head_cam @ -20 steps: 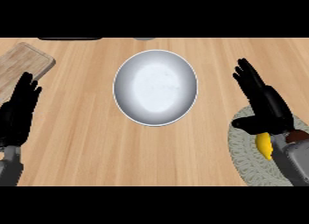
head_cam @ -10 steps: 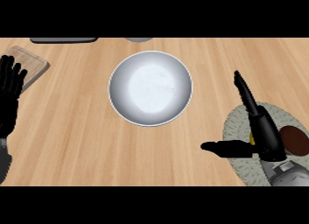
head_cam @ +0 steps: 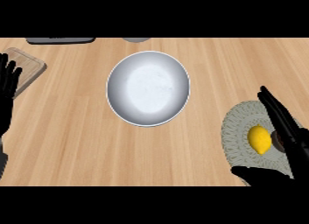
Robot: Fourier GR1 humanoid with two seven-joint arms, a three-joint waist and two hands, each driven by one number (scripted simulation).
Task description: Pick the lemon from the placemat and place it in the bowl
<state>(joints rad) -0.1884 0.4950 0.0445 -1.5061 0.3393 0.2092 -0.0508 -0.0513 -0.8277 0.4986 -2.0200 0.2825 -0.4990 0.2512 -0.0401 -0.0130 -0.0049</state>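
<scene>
Since half a second ago our right hand (head_cam: 291,140) has shifted toward the right edge, and the small yellow lemon (head_cam: 260,139), which it hid before, now shows in full on the round grey woven placemat (head_cam: 237,131). A dark brown round thing (head_cam: 279,142) peeks out just right of the lemon, mostly under our fingers; we cannot tell what it is. Our left hand (head_cam: 1,94) rests at the far left edge much as before, fingers up and straight, beside the pale wooden cutting board (head_cam: 29,70).

The lemon lies on the placement's middle, just left of our right hand's straight fingers, which run from near to far along its right side. The thumb (head_cam: 263,175) reaches out to the left, nearer to us than the lemon, so the hand is spread wide with the lemon in the angle between thumb and fingers. We cannot tell whether the fingers touch it. The large white round bowl (head_cam: 148,88) stands on the light wooden surface (head_cam: 72,131), well apart to the far left of the lemon.
</scene>
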